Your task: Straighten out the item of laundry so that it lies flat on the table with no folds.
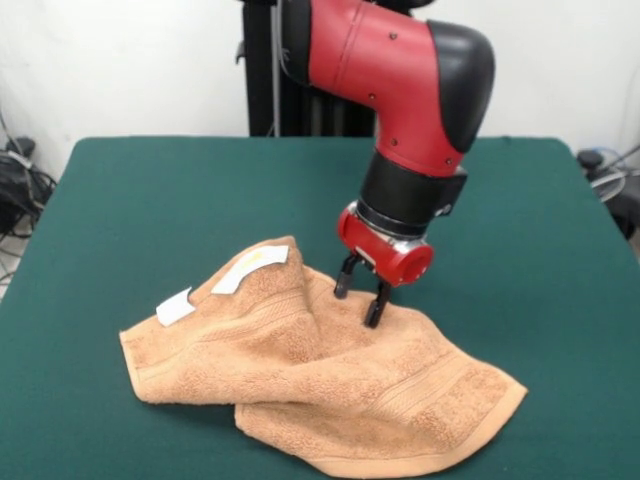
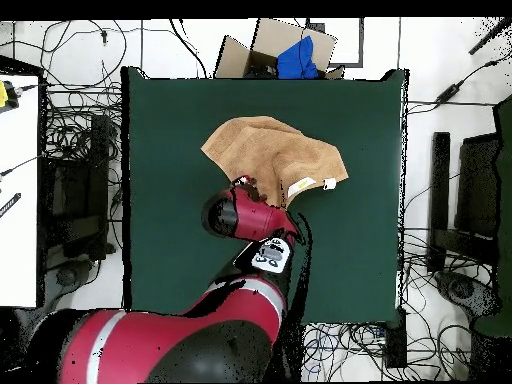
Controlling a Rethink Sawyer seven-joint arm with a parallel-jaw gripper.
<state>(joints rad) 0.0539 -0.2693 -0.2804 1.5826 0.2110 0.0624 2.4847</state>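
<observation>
The orange-tan towel [image 1: 330,385] lies rumpled on the green table [image 1: 150,190], toward the near side in the front view. A fold rises in a ridge through its middle, and one corner is turned over, showing two white label tags [image 1: 250,268]. My gripper [image 1: 361,292] points down at the towel's far edge, just right of the ridge. Its two black fingers stand apart with their tips on the cloth. In the overhead view the towel [image 2: 270,150] lies in the upper middle of the table [image 2: 170,220], and my red arm [image 2: 240,215] covers the gripper.
A cardboard box with something blue in it [image 2: 285,50] stands just beyond the table's top edge in the overhead view. Cables and dark equipment [image 2: 75,180] surround the table on both sides. The black pedestal [image 1: 265,70] stands behind the table.
</observation>
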